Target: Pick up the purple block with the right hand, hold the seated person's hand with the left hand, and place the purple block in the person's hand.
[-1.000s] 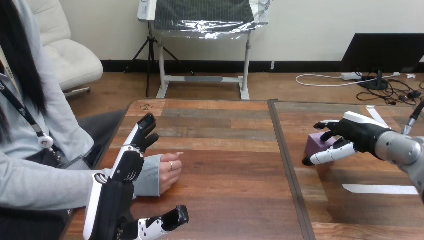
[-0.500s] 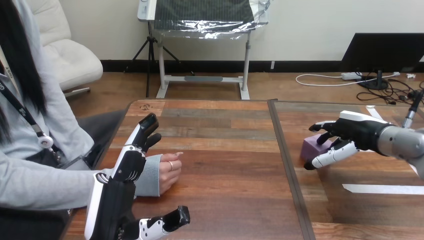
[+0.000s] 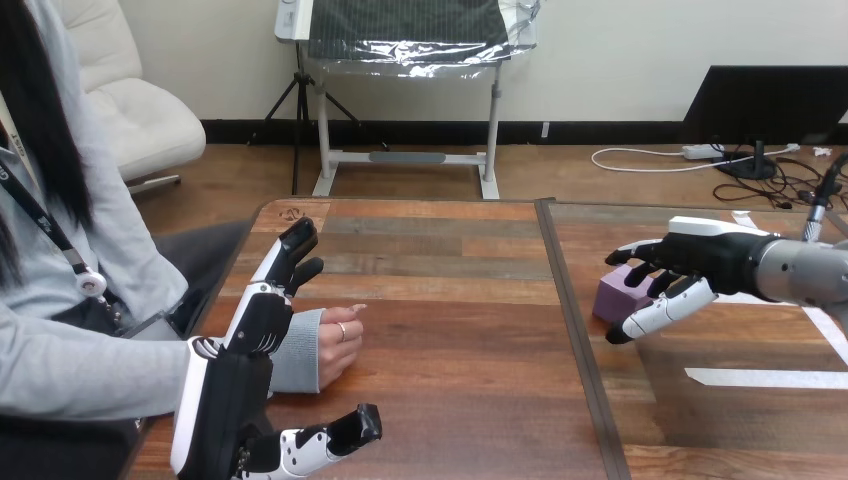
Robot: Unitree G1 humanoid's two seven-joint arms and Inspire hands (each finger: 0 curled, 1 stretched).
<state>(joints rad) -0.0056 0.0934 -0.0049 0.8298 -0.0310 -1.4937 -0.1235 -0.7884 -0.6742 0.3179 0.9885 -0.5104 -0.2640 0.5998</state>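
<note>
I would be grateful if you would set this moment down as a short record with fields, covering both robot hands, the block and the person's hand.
right hand: fingers nearly spread over the purple block, thumb in front of it
purple block: at the table's right half; lifted or resting, cannot tell
left hand: open, fingers straight, over the person's sleeve
person's hand: loosely curled, resting on the table between the left hand's fingers and thumb, not gripped
stage: block grasped; handover not yet done

purple block (image 3: 617,295): 1
robot hands: 2, left hand (image 3: 222,400) and right hand (image 3: 700,258)
person's hand (image 3: 338,345): 1
white tape strips (image 3: 760,378): at least 2, by the table's (image 3: 450,330) right edge
</note>
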